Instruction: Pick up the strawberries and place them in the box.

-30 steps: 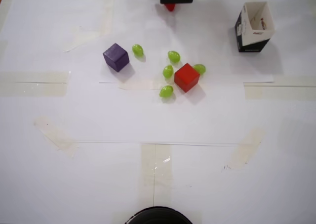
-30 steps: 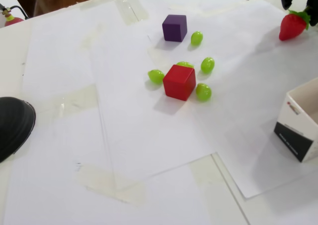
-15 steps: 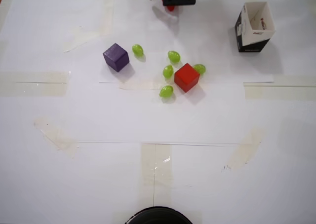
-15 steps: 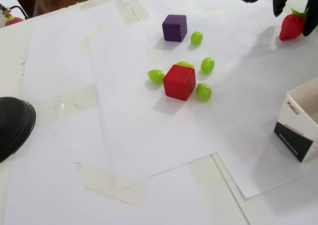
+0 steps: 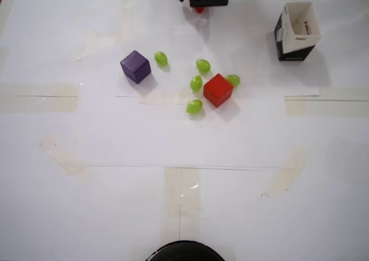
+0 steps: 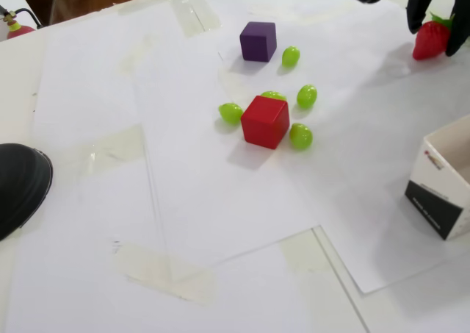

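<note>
Your end effector (image 6: 435, 26) straddles the strawberry (image 6: 431, 39) at the fixed view's upper right, fingers apart — centre it, then close gently; the box (image 6: 444, 182) waits lower right.

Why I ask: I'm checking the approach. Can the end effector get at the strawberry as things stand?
Probably yes. In the fixed view the end effector has a finger on either side of the strawberry, and nothing lies between them; the grapes sit well away.
</note>
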Robot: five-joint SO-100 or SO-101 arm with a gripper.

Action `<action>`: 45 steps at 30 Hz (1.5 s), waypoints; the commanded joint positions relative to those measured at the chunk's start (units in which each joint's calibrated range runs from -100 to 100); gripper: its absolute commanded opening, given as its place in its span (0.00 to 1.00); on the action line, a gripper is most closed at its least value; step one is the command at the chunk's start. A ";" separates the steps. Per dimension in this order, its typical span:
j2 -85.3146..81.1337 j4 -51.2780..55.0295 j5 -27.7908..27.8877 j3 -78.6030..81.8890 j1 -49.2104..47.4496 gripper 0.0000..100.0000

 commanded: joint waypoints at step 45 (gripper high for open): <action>4.40 -0.92 -0.34 -37.20 -3.36 0.13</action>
